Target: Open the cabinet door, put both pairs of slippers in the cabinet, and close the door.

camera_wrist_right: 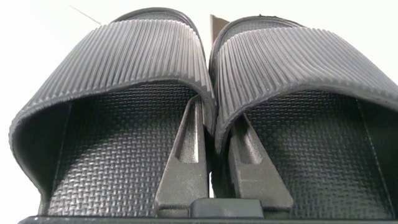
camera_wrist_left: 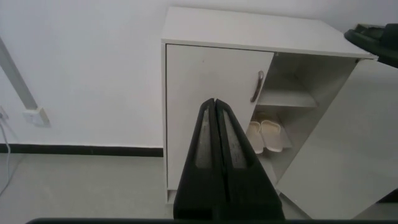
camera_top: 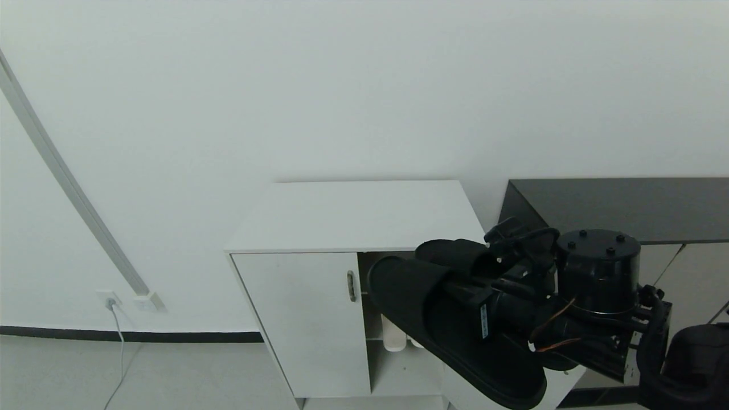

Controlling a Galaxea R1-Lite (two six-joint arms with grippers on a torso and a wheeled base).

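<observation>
A pair of black slippers (camera_top: 421, 296) hangs in the air in front of the white cabinet's (camera_top: 353, 216) open right half, toes toward the opening. My right gripper (camera_wrist_right: 214, 118) is shut on them, pinching the inner edges of both slippers (camera_wrist_right: 143, 93) together between its fingers. The cabinet's left door (camera_wrist_left: 208, 106) is closed, with a metal handle (camera_top: 351, 286) at its edge. The right door (camera_wrist_left: 336, 149) stands swung open. A pair of white slippers (camera_wrist_left: 267, 135) lies on the lower shelf inside. My left gripper (camera_wrist_left: 214, 109) is shut and empty, some way back from the cabinet front.
A dark table (camera_top: 615, 205) stands right of the cabinet against the wall. A wall socket with a cable (camera_top: 108, 299) and a slanted conduit (camera_top: 57, 165) are at the left. Bare floor (camera_top: 142, 376) lies left of the cabinet.
</observation>
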